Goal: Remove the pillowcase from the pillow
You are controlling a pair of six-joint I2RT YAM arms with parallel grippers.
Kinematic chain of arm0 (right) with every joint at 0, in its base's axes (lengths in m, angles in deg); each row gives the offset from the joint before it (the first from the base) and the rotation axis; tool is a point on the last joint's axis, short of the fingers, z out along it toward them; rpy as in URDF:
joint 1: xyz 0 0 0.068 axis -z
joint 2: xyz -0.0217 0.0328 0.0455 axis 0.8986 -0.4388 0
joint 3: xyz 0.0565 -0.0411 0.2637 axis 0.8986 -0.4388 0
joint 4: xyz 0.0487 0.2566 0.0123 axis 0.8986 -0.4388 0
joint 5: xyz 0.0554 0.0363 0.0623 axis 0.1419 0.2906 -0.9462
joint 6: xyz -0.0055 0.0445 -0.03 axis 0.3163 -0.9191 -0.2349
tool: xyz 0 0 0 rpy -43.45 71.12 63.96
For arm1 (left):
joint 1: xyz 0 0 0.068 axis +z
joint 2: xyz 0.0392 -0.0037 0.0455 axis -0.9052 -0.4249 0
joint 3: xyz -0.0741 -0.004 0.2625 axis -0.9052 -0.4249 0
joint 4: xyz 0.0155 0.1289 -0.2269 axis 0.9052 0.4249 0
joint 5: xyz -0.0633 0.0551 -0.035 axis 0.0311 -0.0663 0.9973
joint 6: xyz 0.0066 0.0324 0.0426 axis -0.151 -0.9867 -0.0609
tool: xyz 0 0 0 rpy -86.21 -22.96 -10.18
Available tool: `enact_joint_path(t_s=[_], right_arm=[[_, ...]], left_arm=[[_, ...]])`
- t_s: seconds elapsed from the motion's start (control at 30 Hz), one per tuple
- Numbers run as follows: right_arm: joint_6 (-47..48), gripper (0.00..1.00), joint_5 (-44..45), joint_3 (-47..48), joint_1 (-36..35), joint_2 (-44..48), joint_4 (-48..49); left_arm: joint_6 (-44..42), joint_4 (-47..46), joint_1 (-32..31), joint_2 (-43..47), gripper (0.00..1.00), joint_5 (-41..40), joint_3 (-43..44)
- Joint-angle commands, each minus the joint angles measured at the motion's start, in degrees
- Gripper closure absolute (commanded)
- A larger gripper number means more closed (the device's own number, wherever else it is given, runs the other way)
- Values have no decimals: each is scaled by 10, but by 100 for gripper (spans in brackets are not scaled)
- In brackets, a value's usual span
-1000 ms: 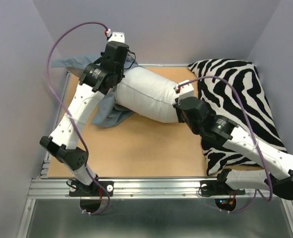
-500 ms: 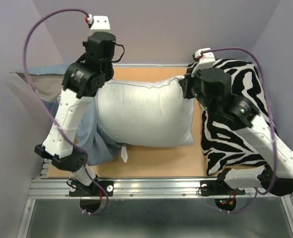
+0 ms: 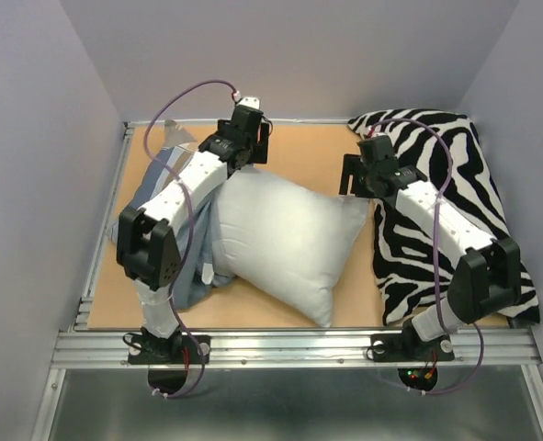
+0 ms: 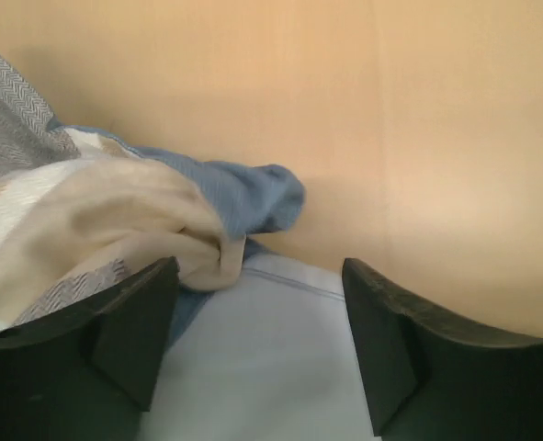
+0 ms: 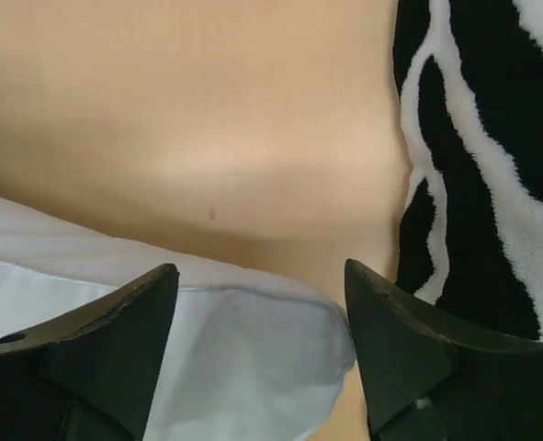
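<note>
Seemingly free, the plump white seamed pillow (image 3: 285, 243) lies in the middle, its left edge touching the soft blue-grey checked fabric pillowcase (image 3: 194, 262), bunched beside it. Likely light, floppy cloth: pinch a fold. Left gripper (image 4: 257, 268) and right gripper (image 5: 259, 268) hover spread wide, holding nothing.

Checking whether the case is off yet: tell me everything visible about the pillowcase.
The pillowcase is soft woven fabric, blue-grey with paler cream and grey check blocks, crumpled in a heap on the left of the table, partly under the left arm. The bare white pillow lies against its right edge.
</note>
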Motion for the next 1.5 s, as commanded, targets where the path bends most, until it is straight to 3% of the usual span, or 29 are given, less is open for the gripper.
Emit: enact_joint_path(t_s=[0.0, 0.13, 0.3, 0.37, 0.5, 0.57, 0.7, 0.87, 1.07, 1.23, 1.3, 1.4, 1.43, 1.47], right_arm=[[-13, 16, -14, 42, -9, 73, 43], [-17, 9, -42, 72, -10, 116, 20], [-22, 0, -152, 46, -51, 173, 4], [-33, 0, -130, 31, -133, 195, 2], [-55, 0, 5, 2, -280, 193, -1], [-67, 0, 63, -21, -343, 169, 0], [-80, 0, 119, -57, -393, 99, 21], [-102, 0, 129, -87, -403, 33, 54], [-121, 0, 156, -106, -404, 7, 70], [-114, 0, 167, -103, -403, -13, 94], [-108, 7, 181, -83, -404, -35, 97], [-98, 30, 195, -52, -403, -54, 99], [-97, 48, 196, -46, -401, -57, 99], [-96, 58, 196, -40, -396, -58, 99]], left_arm=[[38, -117, 1, 195, 1, -21, -8], [74, -122, 2, 290, 1, -88, -60], [194, -94, 21, 424, 1, -162, -182], [238, -72, 31, 457, 1, -186, -258], [319, -54, 74, 553, 1, -185, -389], [352, -58, 103, 598, 1, -150, -458], [370, -117, 147, 641, 1, -65, -555], [347, -203, 189, 640, 2, 50, -614], [342, -251, 193, 636, 2, 176, -650], [324, -342, 193, 648, 1, 272, -688], [311, -369, 192, 612, 4, 327, -689], [310, -399, 183, 594, 16, 364, -695], [308, -402, 181, 594, 22, 365, -695], [307, -401, 179, 593, 43, 364, -693]])
